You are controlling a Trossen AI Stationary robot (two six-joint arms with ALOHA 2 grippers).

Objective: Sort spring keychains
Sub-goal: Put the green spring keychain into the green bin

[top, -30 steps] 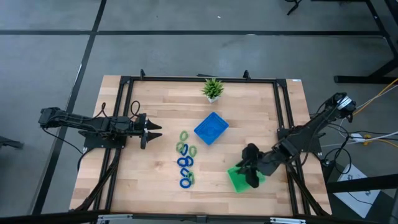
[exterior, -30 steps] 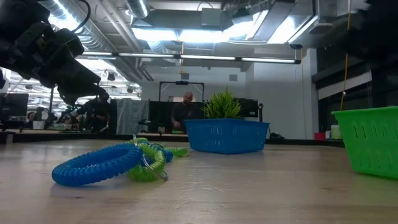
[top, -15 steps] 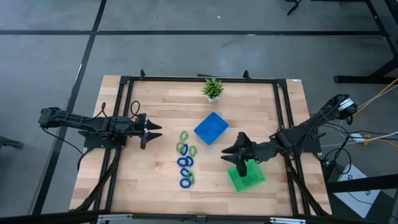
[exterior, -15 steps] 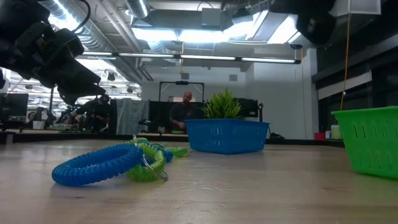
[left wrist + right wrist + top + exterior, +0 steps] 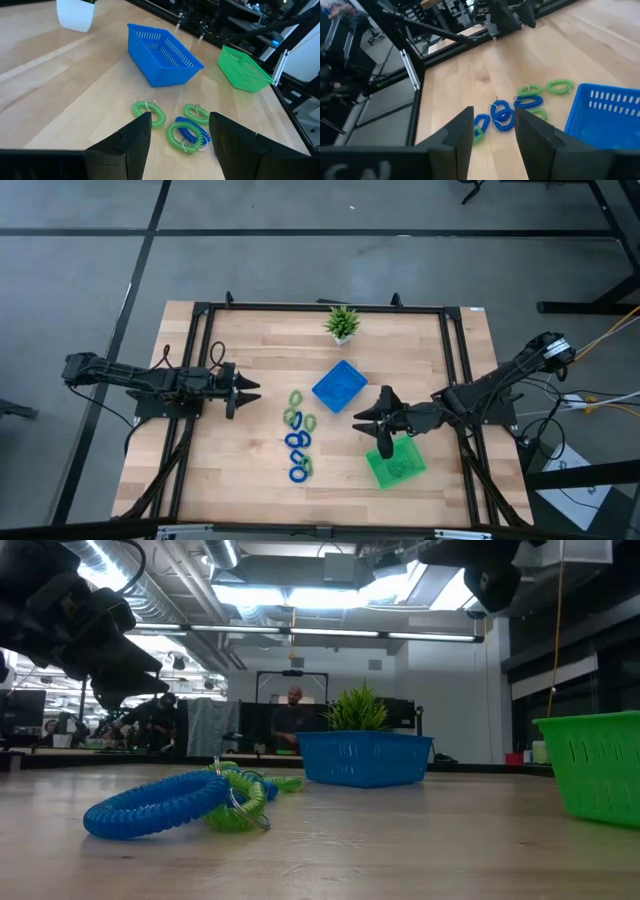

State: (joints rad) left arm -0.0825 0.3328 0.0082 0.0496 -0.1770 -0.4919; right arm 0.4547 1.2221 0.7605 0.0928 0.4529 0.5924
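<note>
Right gripper (image 5: 372,423) hovers open beside green tray (image 5: 397,466); contents unclear.

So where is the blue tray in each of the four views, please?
High view: blue tray near the table's middle, below the potted plant.
Low view: centre, right in front of the plant.
Left wrist view: upper middle, with the plant's white pot at the top left.
Right wrist view: right edge, partly cut off; no plant.
Shared landmark: the potted plant, in three views.
</note>
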